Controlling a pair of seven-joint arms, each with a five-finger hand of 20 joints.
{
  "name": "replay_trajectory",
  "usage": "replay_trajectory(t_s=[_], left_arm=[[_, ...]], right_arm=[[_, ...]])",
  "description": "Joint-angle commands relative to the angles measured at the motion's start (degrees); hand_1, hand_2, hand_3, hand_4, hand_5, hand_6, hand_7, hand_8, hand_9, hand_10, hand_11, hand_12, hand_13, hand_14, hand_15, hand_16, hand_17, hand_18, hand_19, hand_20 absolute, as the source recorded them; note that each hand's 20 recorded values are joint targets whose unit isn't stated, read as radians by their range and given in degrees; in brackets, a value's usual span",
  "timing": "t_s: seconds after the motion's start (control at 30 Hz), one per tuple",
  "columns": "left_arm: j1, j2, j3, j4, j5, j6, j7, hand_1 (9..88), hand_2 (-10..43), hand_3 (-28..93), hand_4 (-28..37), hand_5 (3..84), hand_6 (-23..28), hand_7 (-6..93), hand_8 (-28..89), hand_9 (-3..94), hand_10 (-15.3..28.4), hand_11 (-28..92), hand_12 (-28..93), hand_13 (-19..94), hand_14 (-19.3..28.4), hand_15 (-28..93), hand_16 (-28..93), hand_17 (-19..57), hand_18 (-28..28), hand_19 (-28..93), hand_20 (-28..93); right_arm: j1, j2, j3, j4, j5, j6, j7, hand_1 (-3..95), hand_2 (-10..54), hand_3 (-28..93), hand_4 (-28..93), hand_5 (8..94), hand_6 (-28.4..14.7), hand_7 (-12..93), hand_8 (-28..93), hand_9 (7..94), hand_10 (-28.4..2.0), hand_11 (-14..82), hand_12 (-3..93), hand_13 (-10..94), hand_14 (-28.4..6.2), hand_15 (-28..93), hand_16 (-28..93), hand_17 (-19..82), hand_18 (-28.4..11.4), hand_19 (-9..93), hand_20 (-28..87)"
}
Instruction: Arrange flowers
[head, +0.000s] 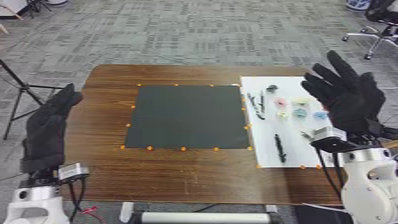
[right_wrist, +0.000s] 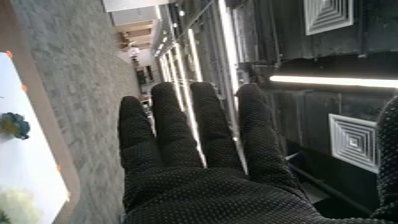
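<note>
Mat in head view

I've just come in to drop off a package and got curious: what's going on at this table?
A two-armed robot seems set to arrange flowers, but nothing is being handled right now. Its right robot hand is raised, open, over the edge of a white sheet holding small coloured blooms and dark stem-like pieces. The left robot hand is open at the table's left side. The dark mat has no flowers on it.
</note>
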Motion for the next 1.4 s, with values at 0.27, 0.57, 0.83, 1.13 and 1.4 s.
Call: replay_trajectory(t_s=[0.27,0.57,0.83,1.13,1.4], left_arm=[[-2.98,2.04,-0.15,1.37,1.42,0.28,-2.56,18.9,-7.9,73,-28.2,42.9,2.0,8.0,-6,42.7,12.6,12,13,24,11.1,5,0,2.0,6.7,1,13],[-2.50,1.68,-2.12,0.93,2.59,-1.44,-3.35,21.0,-8.5,72,-26.7,46.1,2.1,10.6,-6,45.5,13.1,16,15,32,15.5,10,4,3.1,10.0,3,15],[-2.09,1.57,-2.93,0.55,3.97,-3.21,-4.24,22.2,-8.9,72,-25.8,47.0,2.3,11.6,-6,46.6,13.3,18,15,35,16.8,14,5,3.5,11.3,6,17],[-1.57,1.95,-4.22,-0.34,5.26,-4.37,-5.48,23.0,-9.1,71,-25.0,47.6,2.5,12.2,-6,47.6,13.5,18,16,36,17.4,17,5,3.9,11.8,7,17],[-1.78,2.27,-4.55,-0.67,5.92,-5.26,-6.34,24.6,-9.4,70,-23.6,47.8,2.4,12.5,-7,47.9,13.5,19,16,36,17.6,18,4,3.9,11.9,7,17]], right_arm=[[0.69,1.14,-2.68,-2.27,-5.85,12.14,5.83,12.3,-7.9,69,-16,34.0,-2.6,8,-6,39.7,-15.0,4.9,15.8,33,-18.3,8,22,21,-21.2,6,22],[1.84,4.12,-7.40,-6.14,-23.18,26.76,16.58,24.2,-9.5,66,-15,48.4,-4.7,17,-5,57.3,-16.8,17.4,22.4,60,-15.3,26,26,36,-18.7,36,45],[1.84,6.46,-10.08,-8.07,-43.56,26.27,28.55,32.5,-9.5,64,-14,58.4,-4.5,29,-6,67.5,-16.2,35.9,30.7,70,-10.4,58,34,37,-22.4,73,54],[-1.25,11.44,-10.96,-8.73,-68.41,15.39,38.36,34.3,-9.5,61,-13,66.7,-2.9,34,-5,74.6,-12.9,50.2,41.1,78,-6.8,77,46,48,-23.1,93,60],[-1.64,13.61,-13.73,-7.71,-78.59,3.33,41.79,34.2,-9.5,58,-14,65.3,-3.7,36,-3,77.4,-12.6,51.4,46.7,82,-5.2,80,51,56,-21.3,93,68]])
